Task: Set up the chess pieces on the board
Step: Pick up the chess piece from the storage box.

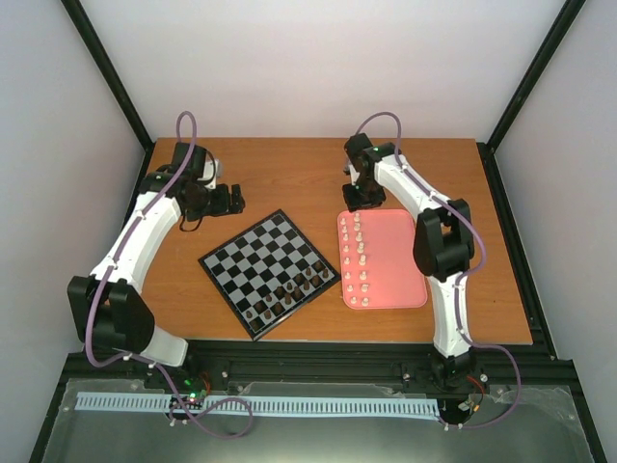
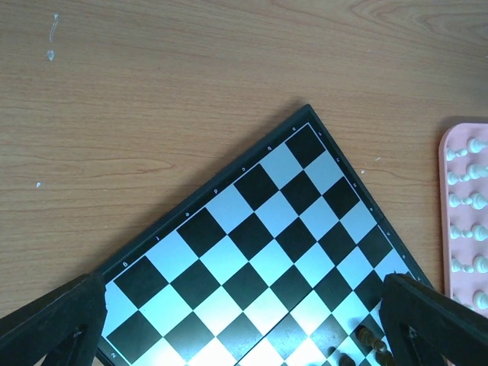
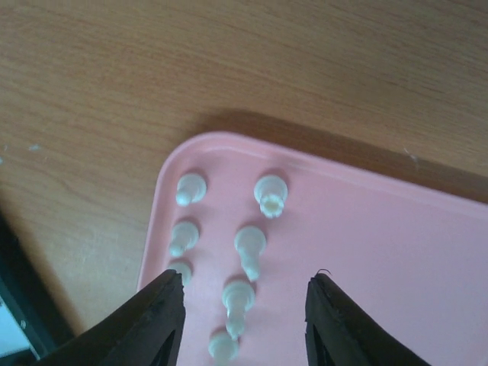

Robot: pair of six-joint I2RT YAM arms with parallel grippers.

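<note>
Cream chess pieces (image 1: pixel 358 258): all on the pink tray (image 1: pixel 397 270), in two columns along the tray's left edge. None on the board (image 1: pixel 260 273) yet. The board lies on the table (image 1: pixel 289 164) just left of the tray, turned corner-on. Dark pieces (image 1: pixel 289 289) fill its rows level with the tray's near end.

Handling, my read: tiny, light, hard and smooth, with a narrow stem under a wider head. They should tip or skitter at any nudge. Take one by the stem just under the head, fingers square to it, one piece only. The neighbours are packed close.

Right gripper (image 3: pixel 244 293): over the tray's far-left corner. The fingers are apart and grasp nothing. They straddle the right-hand column, and one piece (image 3: pixel 238 299) stands between them with a gap on both sides. A left-column piece (image 3: pixel 181 271) sits just beside the left finger (image 3: pixel 160 324) and is likely to get clipped.

Left gripper (image 2: pixel 244 335): fingers spread wide, empty, hanging over the bare table just beyond the board's far-left edge, well apart from the tray.
</note>
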